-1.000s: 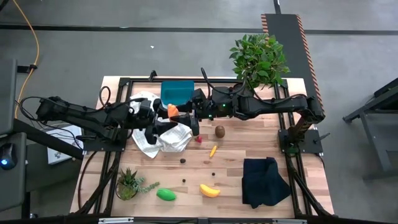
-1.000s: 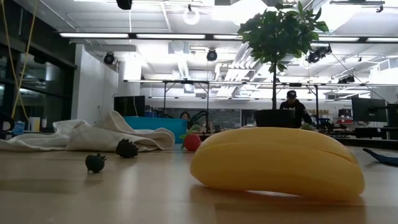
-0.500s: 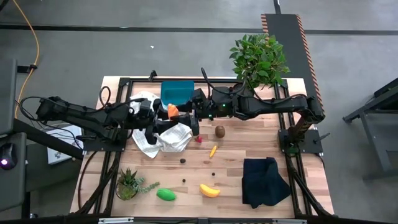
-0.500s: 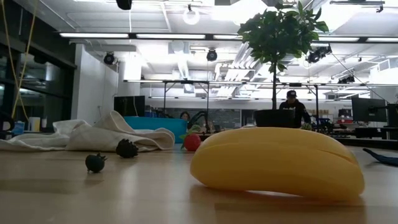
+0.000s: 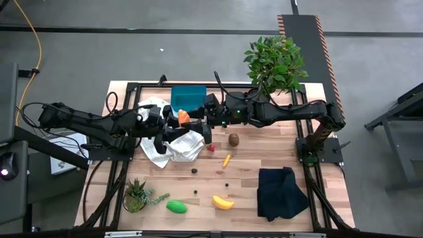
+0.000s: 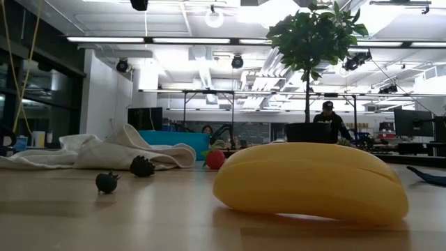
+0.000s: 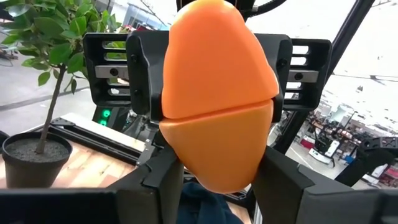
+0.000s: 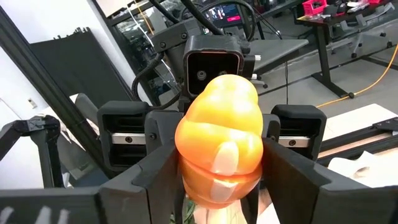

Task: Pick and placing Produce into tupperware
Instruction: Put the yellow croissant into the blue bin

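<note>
barely started imo: the orange fruit (image 5: 184, 117) is pinched between both the left hand (image 5: 177, 119) and right hand (image 5: 192, 119), just at 6 o'clock of the teal tupperware (image 5: 188, 97). still loose on the desk (image 5: 264, 155): banana (image 5: 223, 202), green oval (image 5: 176, 207), kiwi (image 5: 233, 139), strawberry (image 5: 211, 148), carrot (image 5: 227, 160) and berries (image 5: 194, 170).

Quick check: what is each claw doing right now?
Left claw: closed on the orange produce piece.
Right claw: closed on the same orange piece.
</note>
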Action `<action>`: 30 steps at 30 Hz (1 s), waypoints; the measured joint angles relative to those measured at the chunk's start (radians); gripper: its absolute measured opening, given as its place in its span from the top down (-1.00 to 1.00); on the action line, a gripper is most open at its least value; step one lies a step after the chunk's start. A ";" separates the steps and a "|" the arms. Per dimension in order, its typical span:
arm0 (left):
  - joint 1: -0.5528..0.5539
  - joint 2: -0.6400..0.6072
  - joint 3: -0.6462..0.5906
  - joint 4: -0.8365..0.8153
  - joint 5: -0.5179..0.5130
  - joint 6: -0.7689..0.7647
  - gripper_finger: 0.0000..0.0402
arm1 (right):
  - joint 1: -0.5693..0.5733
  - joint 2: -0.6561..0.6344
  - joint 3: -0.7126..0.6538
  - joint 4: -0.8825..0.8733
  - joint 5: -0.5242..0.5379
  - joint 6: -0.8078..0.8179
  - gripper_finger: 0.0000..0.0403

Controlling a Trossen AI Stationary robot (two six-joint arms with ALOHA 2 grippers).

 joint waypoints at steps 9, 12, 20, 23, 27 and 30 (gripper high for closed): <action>0.000 0.001 -0.001 0.030 0.000 -0.001 0.17 | 0.000 -0.001 0.000 0.003 -0.004 0.000 0.02; 0.000 0.001 -0.001 0.032 0.000 -0.001 0.14 | 0.000 -0.001 0.001 -0.001 -0.005 0.002 0.02; 0.000 0.001 -0.001 0.040 0.006 -0.003 0.04 | 0.000 -0.001 0.001 -0.004 -0.006 0.001 0.02; 0.000 0.001 -0.001 0.040 0.007 0.000 0.03 | 0.000 -0.001 0.001 -0.010 -0.006 0.002 0.02; 0.000 0.000 -0.001 0.040 0.007 0.015 0.05 | 0.000 -0.001 0.001 -0.013 -0.003 0.002 0.02; 0.000 0.001 -0.001 0.040 0.008 0.016 0.08 | 0.000 -0.001 0.001 -0.014 -0.003 0.002 0.02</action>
